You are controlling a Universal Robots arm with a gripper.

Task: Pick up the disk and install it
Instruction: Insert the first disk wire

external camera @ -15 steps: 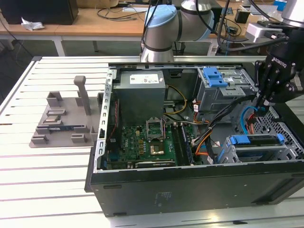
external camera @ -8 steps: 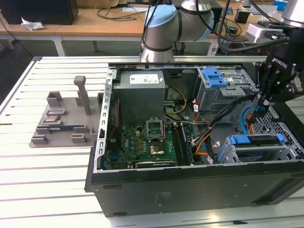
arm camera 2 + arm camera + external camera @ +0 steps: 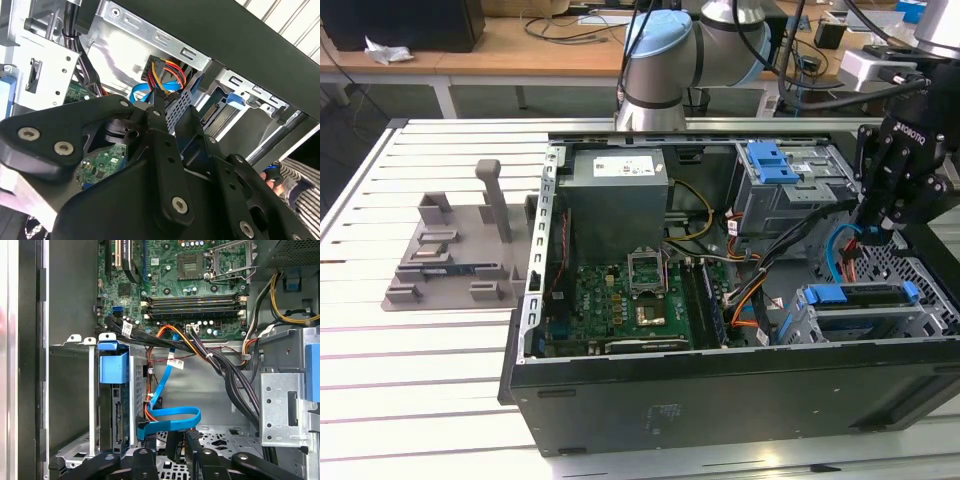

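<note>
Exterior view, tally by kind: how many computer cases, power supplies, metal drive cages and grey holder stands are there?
computer case: 1
power supply: 1
metal drive cages: 2
grey holder stand: 1
Total: 5

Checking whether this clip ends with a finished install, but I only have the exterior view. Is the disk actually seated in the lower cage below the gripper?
Observer: Yes. In the first wrist view the disk stands inside the grey cage, with its connector edge bare.
Operator: Is the blue data cable plugged in?
Observer: No. The blue cable ends beside the cage, and its plug is not on the disk.
Operator: And the power lead?
Observer: In the second wrist view the power plug, with yellow, red and black wires, hangs just ahead of the gripper, apart from the disk.
</note>
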